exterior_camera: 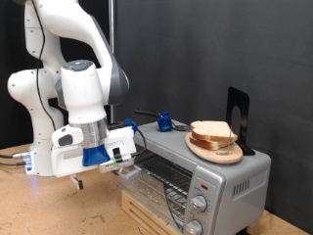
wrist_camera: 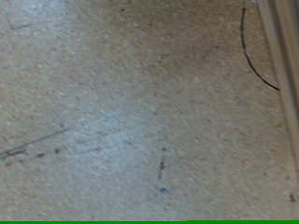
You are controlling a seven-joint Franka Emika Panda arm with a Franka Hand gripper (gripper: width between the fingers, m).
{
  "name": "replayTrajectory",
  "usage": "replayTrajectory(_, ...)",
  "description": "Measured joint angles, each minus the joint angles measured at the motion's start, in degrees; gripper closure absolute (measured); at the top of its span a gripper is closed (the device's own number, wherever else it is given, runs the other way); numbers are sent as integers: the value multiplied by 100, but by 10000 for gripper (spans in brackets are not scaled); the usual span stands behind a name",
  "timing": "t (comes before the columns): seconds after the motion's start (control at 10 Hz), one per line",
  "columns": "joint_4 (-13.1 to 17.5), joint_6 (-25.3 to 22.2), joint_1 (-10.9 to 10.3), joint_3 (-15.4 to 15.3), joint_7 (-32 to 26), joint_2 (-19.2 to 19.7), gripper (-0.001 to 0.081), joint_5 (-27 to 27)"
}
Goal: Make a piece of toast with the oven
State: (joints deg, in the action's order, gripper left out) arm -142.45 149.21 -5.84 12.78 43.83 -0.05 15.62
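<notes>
Toast on wooden plate atop oven, frame right; we judge it light, crumbly, best pinched across crust. Gripper at oven door, frame centre; it is open.

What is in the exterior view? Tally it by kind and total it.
oven: 1
pieces of toast: 2
wooden plate: 1
blue object: 1
black stand: 1
claw, by the oven's front: 1
Total: 7

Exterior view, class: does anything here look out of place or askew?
Yes. The pieces of toast sit on a wooden plate on top of the oven, not inside. The oven's door hangs open beside the gripper.
</notes>
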Motion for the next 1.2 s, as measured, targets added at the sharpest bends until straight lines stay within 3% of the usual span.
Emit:
replayTrajectory(0.2,127,-95,0,-18,-389,-59,-2,429)
replayTrajectory(0.4,179,-348,1,-17,-511,-226,-2,523)
replayTrajectory(0.9,107,-511,60,15,317,-235,-2,-499)
replayTrajectory(1.2,104,-419,130,62,286,-151,-2,-539)
